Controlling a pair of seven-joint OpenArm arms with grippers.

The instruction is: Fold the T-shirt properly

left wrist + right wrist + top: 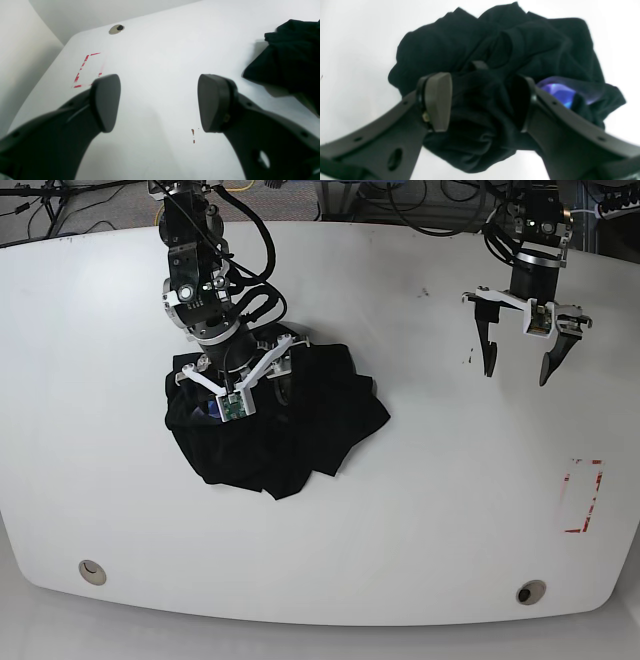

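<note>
Right hand (482, 102) spread above bunched T-shirt (495, 45), left hand (158, 102) released over table (162, 62); no legible writing.

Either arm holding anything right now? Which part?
Left gripper: empty, open over the white table. Right gripper: empty, jaws open above the crumpled black fabric T-shirt.

Even, bright overhead light washes my white desk (400, 480) almost to glare, with only soft shadows beside the T-shirt (300, 430). Both wrist views are soft and stretched at the edges, my jaws blurred up close. The black cloth swallows detail, its folds barely readable.
</note>
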